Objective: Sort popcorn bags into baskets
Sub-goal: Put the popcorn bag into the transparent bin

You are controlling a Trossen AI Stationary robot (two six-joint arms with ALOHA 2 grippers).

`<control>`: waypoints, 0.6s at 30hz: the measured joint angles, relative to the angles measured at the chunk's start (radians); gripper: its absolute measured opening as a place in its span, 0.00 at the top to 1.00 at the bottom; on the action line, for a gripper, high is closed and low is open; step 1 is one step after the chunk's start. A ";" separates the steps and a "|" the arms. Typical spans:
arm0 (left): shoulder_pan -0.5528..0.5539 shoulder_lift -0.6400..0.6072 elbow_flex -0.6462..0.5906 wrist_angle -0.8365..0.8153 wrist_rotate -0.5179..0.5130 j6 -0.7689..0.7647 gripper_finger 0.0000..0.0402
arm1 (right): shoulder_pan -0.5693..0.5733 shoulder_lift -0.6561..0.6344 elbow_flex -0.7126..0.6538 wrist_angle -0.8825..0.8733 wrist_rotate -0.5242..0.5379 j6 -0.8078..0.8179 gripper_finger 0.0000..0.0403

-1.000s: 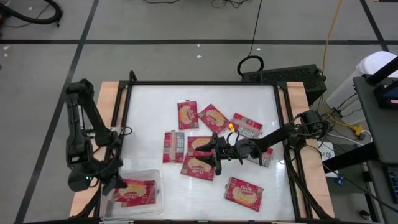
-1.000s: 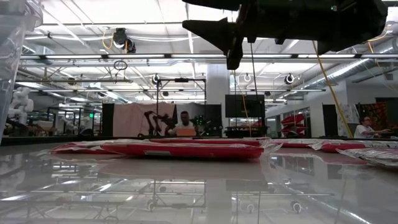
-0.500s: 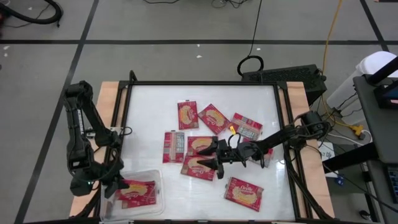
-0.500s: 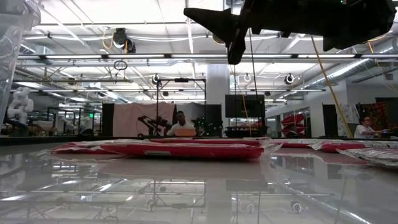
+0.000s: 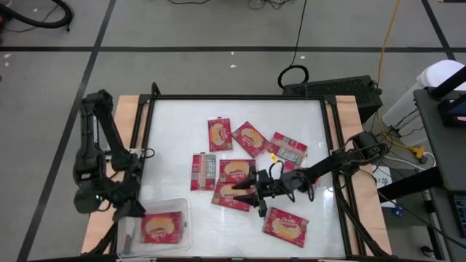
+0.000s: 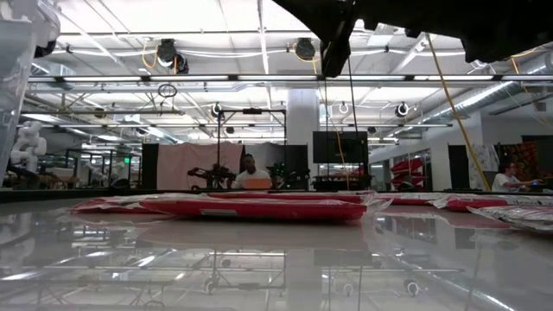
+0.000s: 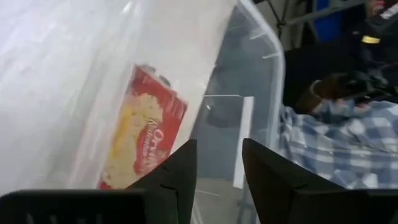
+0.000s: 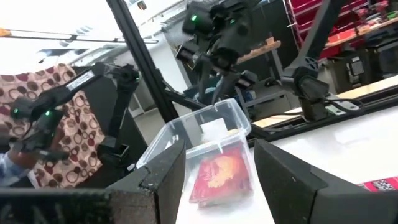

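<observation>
Red popcorn bags (image 5: 248, 137) lay flat on the shiny white table (image 5: 175, 131) — thin, light, slippery, so you had to pinch an edge. Two bags (image 5: 162, 226) sat in the clear tub (image 5: 183, 211). Your left gripper (image 5: 125, 207) hung beside it, fingers apart, empty. Your right gripper (image 5: 251, 194) hovered wide over overlapping bags — those crowded your pick.

Grey tiled floor (image 5: 182, 29), bright ceiling lights (image 6: 173, 17), what looks like a seated person (image 6: 253, 177) behind.

popcorn bag (image 7: 147, 134), "Orv…" partly legible
</observation>
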 joint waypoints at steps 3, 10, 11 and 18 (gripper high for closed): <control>0.010 -0.051 0.000 -0.024 -0.001 0.043 0.67 | 0.010 0.000 0.000 -0.002 0.001 -0.019 0.54; 0.073 -0.128 0.001 -0.134 -0.095 0.144 0.67 | 0.026 0.000 0.000 -0.006 0.005 -0.077 0.54; 0.091 -0.133 0.001 -0.157 -0.106 0.154 0.67 | 0.026 0.000 0.000 -0.013 0.024 -0.077 0.54; 0.261 -0.138 0.001 -0.267 -0.126 0.335 0.67 | 0.046 0.019 0.139 -0.322 0.081 -0.053 0.59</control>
